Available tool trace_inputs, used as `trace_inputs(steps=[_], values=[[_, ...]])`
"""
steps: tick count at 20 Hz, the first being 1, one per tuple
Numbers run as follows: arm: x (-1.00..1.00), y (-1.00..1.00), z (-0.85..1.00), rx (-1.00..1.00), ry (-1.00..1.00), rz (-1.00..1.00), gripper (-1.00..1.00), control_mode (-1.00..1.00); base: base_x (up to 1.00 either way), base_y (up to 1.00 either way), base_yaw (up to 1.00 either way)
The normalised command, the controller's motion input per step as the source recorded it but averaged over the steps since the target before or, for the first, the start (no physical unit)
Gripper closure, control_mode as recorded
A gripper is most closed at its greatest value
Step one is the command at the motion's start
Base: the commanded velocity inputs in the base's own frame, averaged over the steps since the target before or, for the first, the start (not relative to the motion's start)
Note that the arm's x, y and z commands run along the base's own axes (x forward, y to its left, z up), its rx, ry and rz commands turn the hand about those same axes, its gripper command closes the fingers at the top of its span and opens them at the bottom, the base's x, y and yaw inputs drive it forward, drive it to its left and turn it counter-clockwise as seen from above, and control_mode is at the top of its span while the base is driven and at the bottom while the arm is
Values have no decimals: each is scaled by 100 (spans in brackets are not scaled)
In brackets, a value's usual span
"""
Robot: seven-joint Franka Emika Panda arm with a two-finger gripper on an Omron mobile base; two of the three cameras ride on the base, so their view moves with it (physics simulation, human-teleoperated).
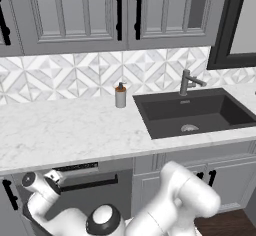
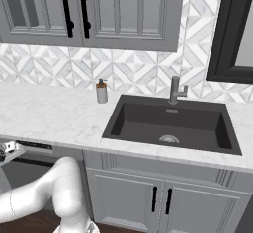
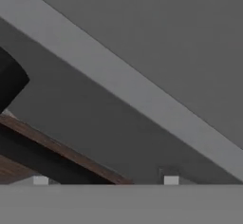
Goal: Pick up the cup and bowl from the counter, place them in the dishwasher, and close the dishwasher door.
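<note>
- A grey soap dispenser bottle [image 1: 120, 95] with a brown pump stands upright near the counter's back edge, just left of the sink.
- A grey metal faucet [image 1: 188, 82] rises behind the sink's back rim.
- Grey upper cabinets [image 1: 75, 10] with black vertical handles hang above a white geometric tiled backsplash [image 1: 65, 75].
- A dark-framed window [image 2: 232, 34] sits at right.

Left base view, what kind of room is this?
A kitchen, rendered rather than real: a marble-look counter with a dark sink and faucet, grey wall cabinets above, and a dishwasher door below.
</note>
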Motion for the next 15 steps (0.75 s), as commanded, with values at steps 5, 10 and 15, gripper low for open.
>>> trace_inputs(steps=[5, 10, 15], values=[[100, -26, -77, -7, -45, -12, -100, -100, 0, 0, 0], [100, -43, -79, -7, -84, -3, -100, -100, 0, 0, 0], [100, -55, -42, -3, -100, 0, -100, -100, 0, 0, 0]])
